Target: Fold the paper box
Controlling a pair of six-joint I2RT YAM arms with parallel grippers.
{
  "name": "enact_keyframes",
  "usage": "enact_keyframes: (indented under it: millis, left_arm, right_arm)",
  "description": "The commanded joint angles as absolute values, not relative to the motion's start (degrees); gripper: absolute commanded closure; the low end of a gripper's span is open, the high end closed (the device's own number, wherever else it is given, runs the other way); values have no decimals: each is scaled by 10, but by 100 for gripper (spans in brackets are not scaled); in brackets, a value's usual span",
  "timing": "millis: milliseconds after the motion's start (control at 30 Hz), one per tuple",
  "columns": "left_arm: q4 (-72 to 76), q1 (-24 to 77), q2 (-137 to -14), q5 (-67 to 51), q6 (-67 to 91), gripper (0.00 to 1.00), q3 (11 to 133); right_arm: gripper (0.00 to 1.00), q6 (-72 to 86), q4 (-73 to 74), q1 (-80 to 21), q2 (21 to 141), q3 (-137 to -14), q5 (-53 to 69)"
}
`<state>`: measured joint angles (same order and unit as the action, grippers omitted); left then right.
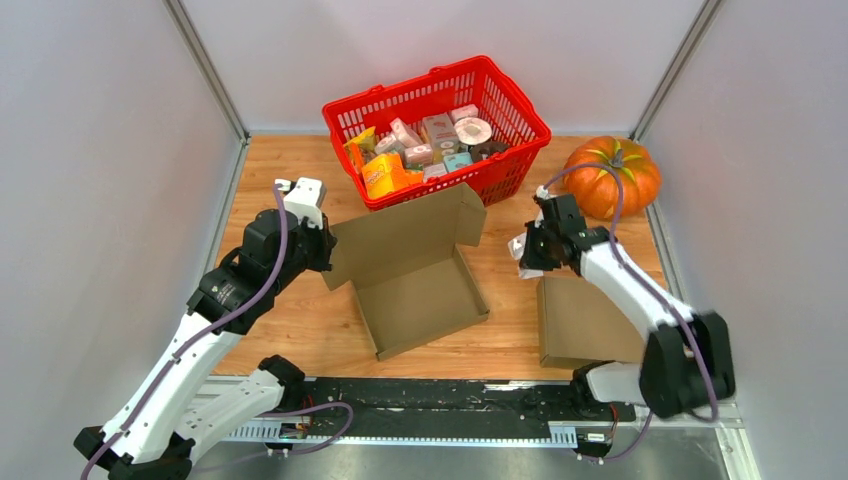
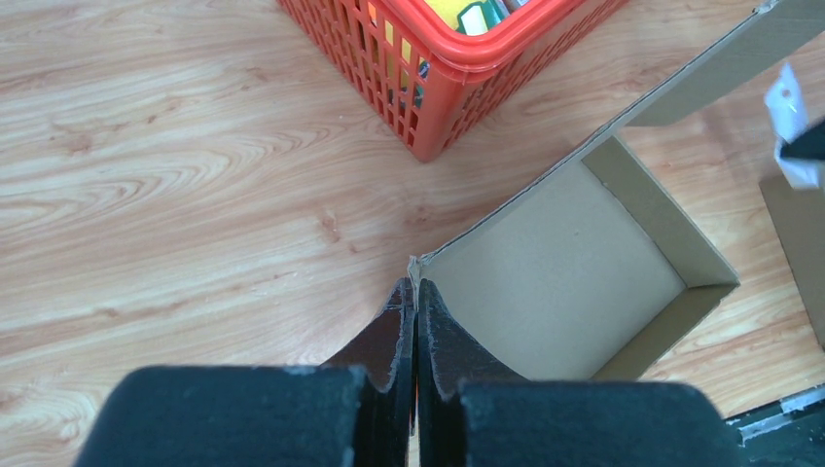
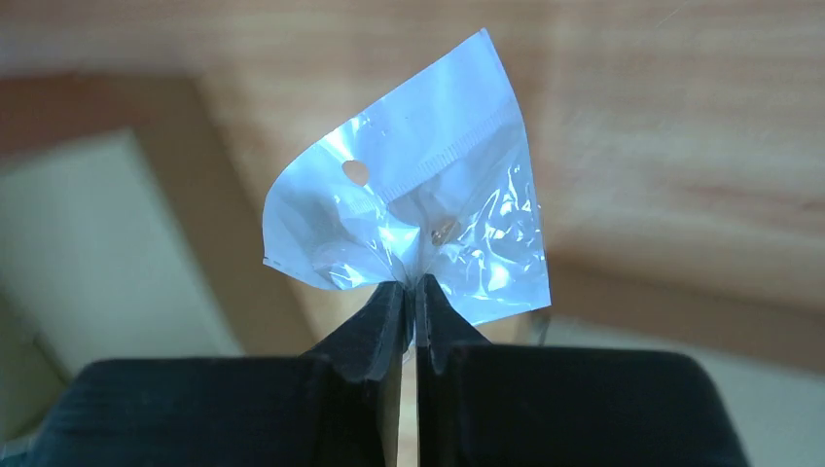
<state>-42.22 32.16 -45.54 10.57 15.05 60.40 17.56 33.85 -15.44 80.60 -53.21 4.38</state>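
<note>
Black rail with both arm bases along the near edge. Wooden surface, light grain, closed in by pale plain walls on three sides. Box: brown cardboard, open, at the middle of the surface, its lid flap raised toward the back and ending just in front of the basket. Basket: red plastic, at the back centre, filled with small packets. Pumpkin: orange, back right corner, seen from overhead only. Closed cardboard box: right of the open one and apart from it, partly under the right arm. Left tool: clenched at the box's left corner; the left wrist view shows its fingertips pressed together right at that corner, though it cannot be told whether cardboard is pinched between them, and the same view shows the inside of the box bare. Right tool: raised above the surface between box and pumpkin, clamped on a small plastic bag. Only the right wrist view shows the bag closely: clear, crumpled, with a punched hole and a seal strip, pinched at its lower edge; the background there is blurred.
</note>
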Motion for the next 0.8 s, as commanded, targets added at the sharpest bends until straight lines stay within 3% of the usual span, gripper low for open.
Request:
enact_keyframes:
  millis: [0,133,167,267,300,333,367,433,467,500,567,767]
  left_arm:
    - [-444,323,-459,99,143,100,619]
    - [-452,323,-471,81,147,100,628]
    - [-456,323,-475,75,145,100,636]
    - [-480,323,-487,64,155,100,645]
    - [-489,323,-490,62,158,100,649]
    - [-494,322,-492,62,163,100,650]
    - [-498,323,-495,64,172,100,654]
    - [-508,323,-498,56,178,100,658]
    - [-511,323,-501,51,183,100,662]
    - [-515,323,-502,43,183,100,664]
    - [-522,323,-511,37,184,100,678]
    - [-549,323,-535,17,182,100,710]
  right_arm:
    - [92,234,401,-258,616,-462,79]
    - [91,318,377,-441,511,-423,48]
    - [91,331,317,-517,505,-419,7]
    - [88,315,171,-587,563,-442,-29]
    - [83,302,152,-586,633,-467,-13]
    - [70,266,147,-584,667,-520,-27]
    - [45,252,181,-582,700,-559,-53]
    - [33,224,232,-555,740,-620,-74]
    - [19,204,245,-550,727,-615,-84]
    - [13,190,244,-548,682,-604,-104]
    - [3,160,243,-509,634,-551,-117]
    - [3,99,192,-352,504,-448,-15]
